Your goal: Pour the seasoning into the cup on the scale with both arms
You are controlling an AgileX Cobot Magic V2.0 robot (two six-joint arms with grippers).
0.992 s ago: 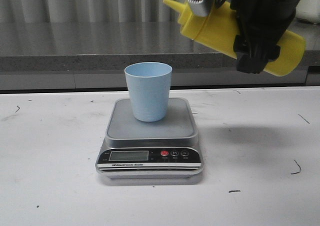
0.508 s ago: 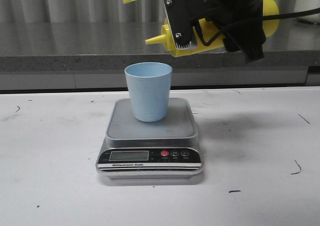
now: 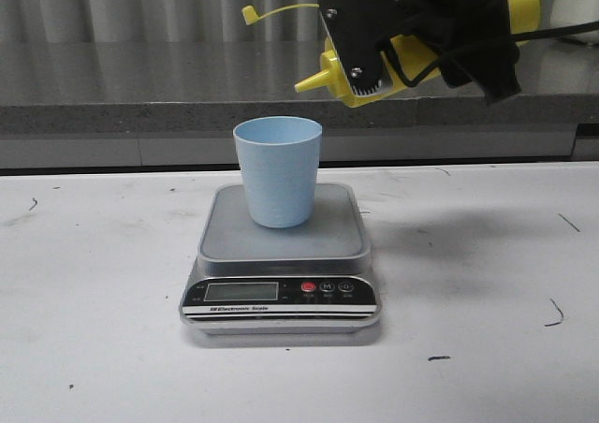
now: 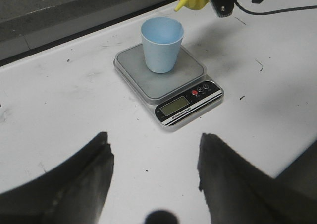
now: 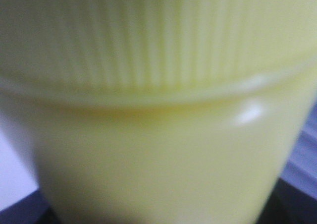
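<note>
Seasoning bottle (image 3: 421, 63), yellow and tipped nearly on its side, hangs in the air at about 1 o'clock from the cup (image 3: 277, 170) in the front view. Its pointed nozzle faces 9 o'clock and slightly down, and the tip sits above and just to the 3 o'clock side of the cup's rim, clear of it. The thin cap strap (image 3: 276, 12) trails off toward 10 o'clock from the nozzle end. The right gripper (image 3: 416, 30) is clamped around the bottle's body, its black housing covering most of the middle; the right wrist view is filled by blurred yellow plastic with a ribbed band.

The pale blue cup stands upright on the grey platform of the scale (image 3: 279, 259), toward the platform's far edge. The scale's black front panel with display and red button (image 3: 308, 287) faces the camera; the reading is too small to tell. The scale rests on the white table (image 3: 103, 301).

The left gripper (image 4: 153, 169) has its two dark fingers spread apart with nothing between them, hovering over the table well short of the scale.
</note>
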